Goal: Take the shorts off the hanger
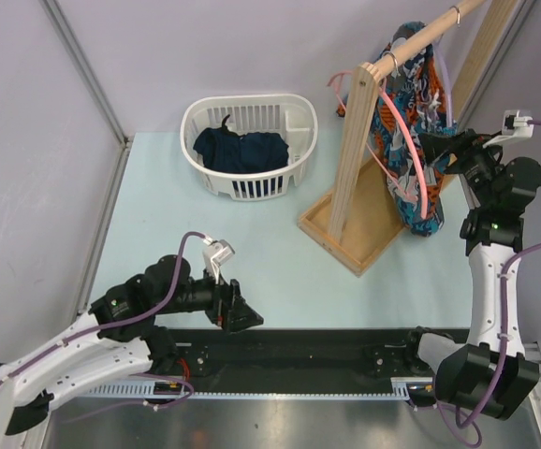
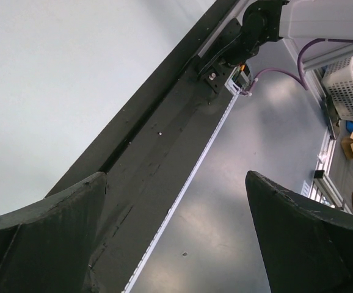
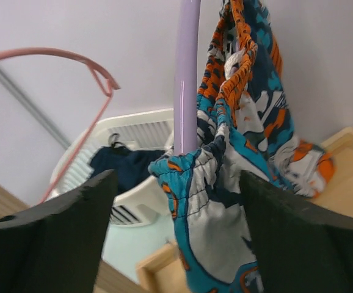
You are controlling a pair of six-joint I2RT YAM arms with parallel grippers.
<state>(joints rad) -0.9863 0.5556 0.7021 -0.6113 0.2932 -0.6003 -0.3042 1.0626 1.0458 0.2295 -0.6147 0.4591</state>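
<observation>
At the far right of the bench, the colourful teal, orange, white and black printed board shorts (image 3: 225,213) hang from the thin lavender plastic hanger (image 3: 185,73) on the tall wooden rack (image 1: 350,159). The right end effector (image 3: 178,183) is released, its jaws spread either side of the lavender bar and the gathered waistband, gripping nothing. The left end effector (image 2: 176,183) is released too, held well above the table near the black rail (image 2: 146,165) at the near edge. I'd judge the shorts light, limp and a bit slick, so they'll sag and slide. The bunched elastic waistband offers the thickest, surest hold. The hanger looks free to swing, so a gentle pull seems wise.
</observation>
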